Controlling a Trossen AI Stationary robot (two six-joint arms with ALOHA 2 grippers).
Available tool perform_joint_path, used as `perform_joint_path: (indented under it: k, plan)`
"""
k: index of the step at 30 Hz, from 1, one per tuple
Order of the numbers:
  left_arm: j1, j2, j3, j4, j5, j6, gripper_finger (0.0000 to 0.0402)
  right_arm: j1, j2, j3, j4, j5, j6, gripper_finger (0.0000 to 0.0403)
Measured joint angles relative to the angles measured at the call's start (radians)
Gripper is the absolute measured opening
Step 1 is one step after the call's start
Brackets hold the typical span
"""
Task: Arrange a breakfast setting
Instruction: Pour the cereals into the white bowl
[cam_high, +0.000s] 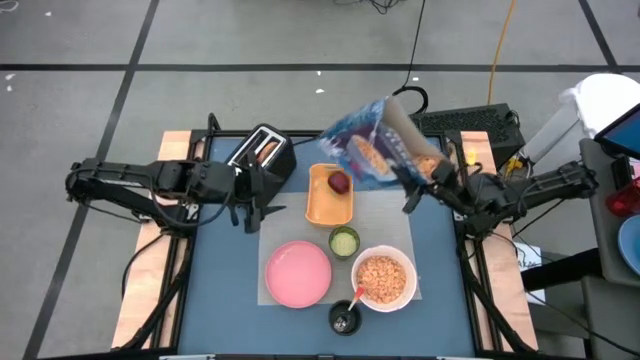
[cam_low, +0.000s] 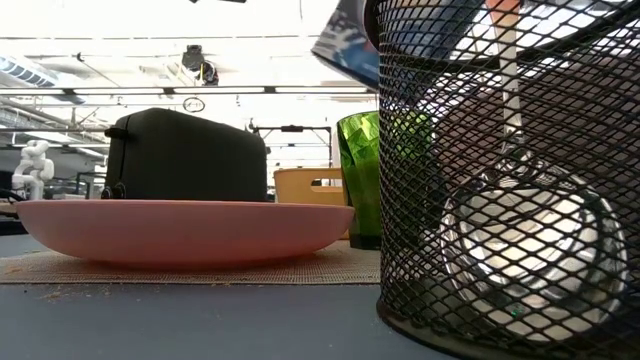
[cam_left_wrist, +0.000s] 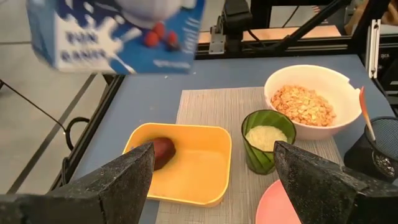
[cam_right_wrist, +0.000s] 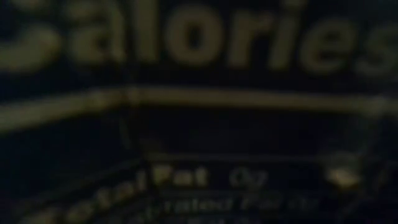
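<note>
My right gripper (cam_high: 422, 183) is shut on the blue cereal box (cam_high: 372, 145), which is tilted in the air over the far right of the mat; the box also shows in the left wrist view (cam_left_wrist: 118, 31). My left gripper (cam_left_wrist: 214, 186) is open and empty beside the toaster (cam_high: 265, 155), which holds toast (cam_high: 266, 150). The dark-red fruit (cam_left_wrist: 163, 151) lies in the orange tray (cam_left_wrist: 186, 177). The green cup (cam_left_wrist: 267, 140), the white bowl (cam_left_wrist: 311, 102) of cereal and the pink plate (cam_high: 298, 273) stand on the mat. The red-handled spoon (cam_left_wrist: 367, 115) stands in a black mesh holder (cam_high: 345, 317). My right gripper holds the cereal box by its right-hand end (cam_high: 425, 165), coming at it from the table's right. The box is lifted clear and tilted. Its printed side panel (cam_right_wrist: 199, 124) fills the right wrist view, so the fingers and the exact place of contact are hidden.
The grey mat (cam_high: 385, 215) lies on the blue table top (cam_high: 220, 290). The black mesh holder (cam_low: 510, 180) stands near the front edge. Bare table surface lies left of the plate. Cables and a keyboard (cam_high: 470, 120) lie beyond the far edge.
</note>
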Motion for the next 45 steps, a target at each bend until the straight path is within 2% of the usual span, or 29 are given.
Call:
perform_joint_path:
  k: [7, 12, 15, 23, 26, 30, 38, 45]
  plan:
    - [0.000, 0.000, 0.000, 0.000, 0.000, -0.004, 0.0328, -0.015, -0.086, 0.000, -0.110, 0.243, -0.041, 0.0197]
    - [0.000, 0.004, 0.000, 0.000, 0.000, -0.005, 0.0328, -0.043, -0.108, -0.027, -0.193, 0.381, 0.025, 0.0197]
    - [0.000, 0.003, 0.000, 0.001, 0.000, -0.005, 0.0328, -0.063, -0.116, -0.078, -0.221, 0.418, 0.064, 0.0197]
    - [0.000, 0.003, 0.000, 0.001, 0.000, -0.007, 0.0328, -0.147, -0.131, -0.205, -0.230, 0.404, 0.213, 0.0197]
    - [0.000, 0.003, 0.000, 0.001, 0.000, -0.007, 0.0328, -0.188, -0.131, -0.212, -0.245, 0.354, 0.255, 0.0197]
    - [0.000, 0.003, 0.000, 0.002, 0.000, -0.007, 0.0328, -0.254, -0.118, -0.212, -0.291, 0.194, 0.402, 0.0197]
    - [0.000, 0.003, 0.001, 0.002, 0.000, -0.006, 0.0328, -0.421, -0.051, -0.213, -0.551, 0.025, 0.686, 0.0197]
    - [0.000, 0.003, 0.001, 0.002, 0.000, 0.004, 0.0328, -0.527, -0.048, -0.213, -0.591, -0.092, 0.687, 0.0197]
